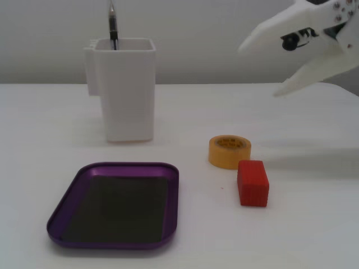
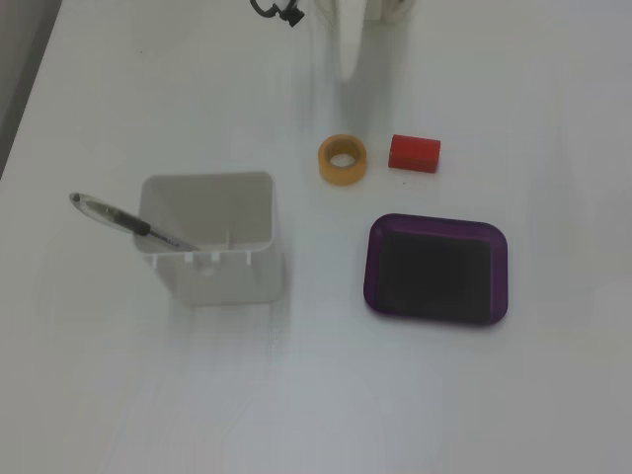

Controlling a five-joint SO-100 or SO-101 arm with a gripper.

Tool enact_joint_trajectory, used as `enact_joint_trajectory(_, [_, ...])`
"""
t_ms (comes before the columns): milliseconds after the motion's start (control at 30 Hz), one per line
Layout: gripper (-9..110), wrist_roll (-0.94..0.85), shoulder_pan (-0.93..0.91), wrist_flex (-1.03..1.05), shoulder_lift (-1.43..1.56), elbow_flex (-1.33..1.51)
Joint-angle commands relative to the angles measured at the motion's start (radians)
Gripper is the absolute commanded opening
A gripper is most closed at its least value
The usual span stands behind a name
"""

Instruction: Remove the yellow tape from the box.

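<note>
The yellow tape (image 1: 229, 157) lies flat on the white table, outside the box, just behind and to the left of a red block (image 1: 253, 182). In the other fixed view the tape (image 2: 324, 160) lies left of the block (image 2: 414, 152), above the box. The box, a purple tray (image 1: 129, 166) with a dark bottom, is empty in both fixed views (image 2: 370, 267). My white gripper (image 1: 258, 72) is open and empty, raised in the air at the upper right, behind and above the tape. In the other fixed view only part of it shows at the top edge.
A tall white container (image 1: 128, 89) holding a pen (image 1: 113, 25) stands behind the tray; in the other fixed view it (image 2: 227, 262) stands left of the tray with the pen (image 2: 128, 222) leaning out.
</note>
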State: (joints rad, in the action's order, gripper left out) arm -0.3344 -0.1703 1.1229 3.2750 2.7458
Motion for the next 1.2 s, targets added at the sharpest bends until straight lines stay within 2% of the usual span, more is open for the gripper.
enact_joint_trajectory(0, [27, 0.018, -0.002, 0.028, 0.198, 0.129])
enact_joint_trajectory(333, [24, 0.279, 0.017, 0.044, 0.133, 0.252])
enact_joint_trajectory(400, [16, 0.281, 0.015, 0.071, 0.135, 0.25])
enact_joint_trajectory(467, [1, 0.281, 0.015, 0.08, 0.137, 0.25])
enact_joint_trajectory(500, [-2, 0.279, 0.015, 0.08, 0.14, 0.25])
enact_joint_trajectory(567, [3, 0.279, 0.015, 0.081, 0.141, 0.25])
enact_joint_trajectory(1167, [3, 0.296, 0.015, 0.118, 0.141, 0.304])
